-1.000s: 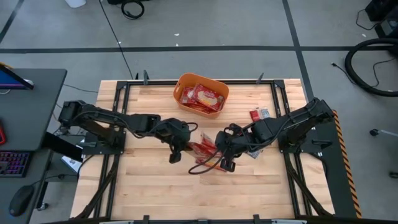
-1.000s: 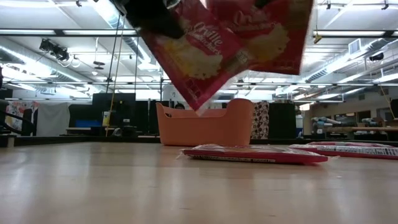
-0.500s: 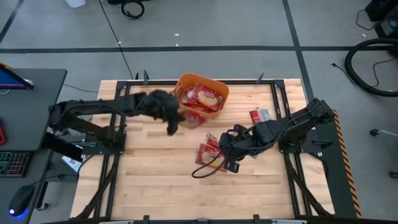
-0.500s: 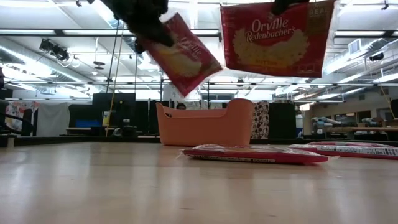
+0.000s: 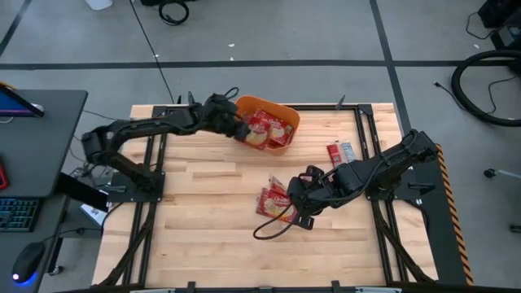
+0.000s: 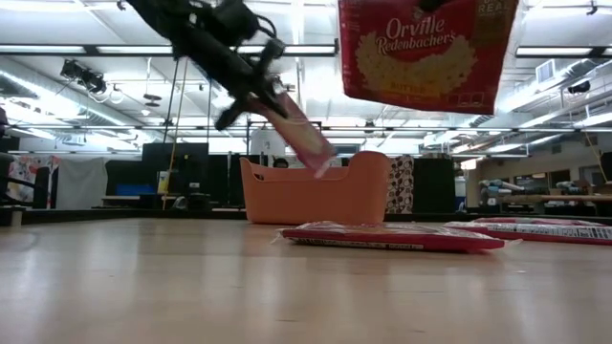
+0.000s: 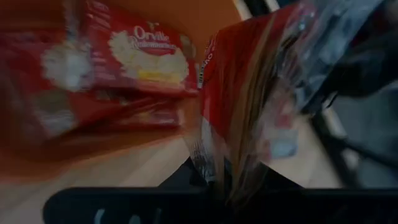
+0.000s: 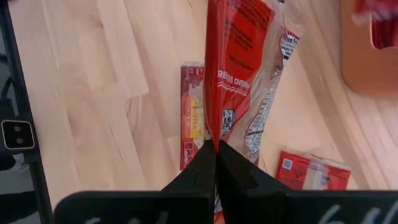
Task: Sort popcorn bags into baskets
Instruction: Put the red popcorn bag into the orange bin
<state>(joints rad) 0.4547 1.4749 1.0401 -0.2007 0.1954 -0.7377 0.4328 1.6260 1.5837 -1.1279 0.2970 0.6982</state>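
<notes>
The orange tub (image 5: 235,111) stands at the table's far middle with several red popcorn bags (image 5: 272,125) lying in it. My left gripper (image 5: 234,124) is at the tub's near left rim, shut on a red bag (image 6: 304,136) that slants down over the tub (image 6: 316,196). My right gripper (image 5: 298,200) is over the table's middle, shut on another red bag (image 6: 426,50) held high. A third bag (image 6: 387,236) lies flat on the table under it. My left gripper pinches one end of the bag (image 7: 219,163) between its two fingers, reaching from the table's left. The bag is lifted clear and slants down from the fingers toward the tub. My right gripper pinches the bag's upper edge (image 8: 214,135) between its two shut fingers from above. The bag hangs below the fingers, clear of the table, edge-on to the wrist camera.
Two more bags (image 5: 340,150) lie on the table right of the tub and also show in the low view (image 6: 545,229). A loose cable loop (image 5: 273,229) hangs off the right arm near the table's middle. Bare wood lies at the near left.
My left gripper has carried its bag from the table's middle toward the far edge, up to the tub's rim, and the bag has tipped to slant down over the tub. My right gripper has held its bag at about the same height, and the bag has swung to hang flat.
</notes>
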